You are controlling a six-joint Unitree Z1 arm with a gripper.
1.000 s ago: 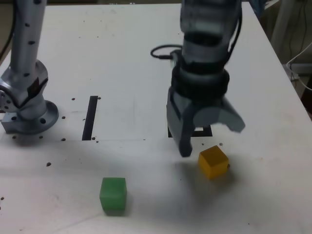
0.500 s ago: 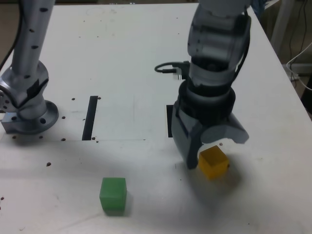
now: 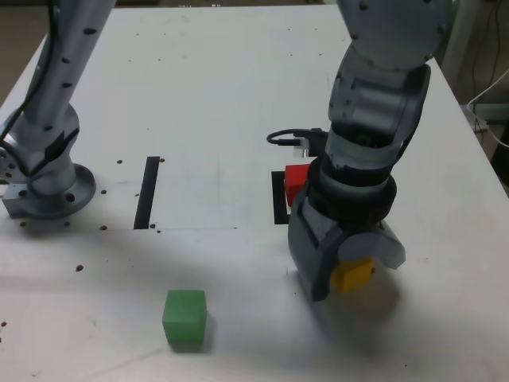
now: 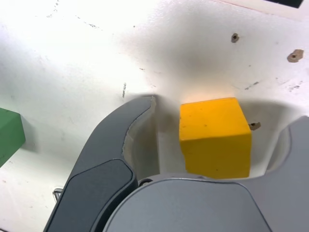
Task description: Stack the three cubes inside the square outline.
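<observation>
The yellow cube [image 3: 352,274] [image 4: 215,137] sits on the white table between the two fingers of my gripper [image 3: 354,274] [image 4: 219,116]. The gripper is lowered over it and open, with a small gap showing on each side of the cube in the wrist view. Behind the gripper, the red cube [image 3: 297,181] stands in the square outline [image 3: 277,199], which the arm mostly hides. The green cube [image 3: 184,317] [image 4: 8,135] rests alone near the front edge, toward the exterior view's left.
The arm's base [image 3: 48,187] stands at the exterior view's left. A thin black tape strip [image 3: 147,191] lies beside it. A black cable [image 3: 288,140] loops off the wrist. Small dark specks dot the table.
The gripper has come down and forward until its fingers straddle the yellow cube, and the jaws have narrowed a little. The red cube has come into view behind it.
</observation>
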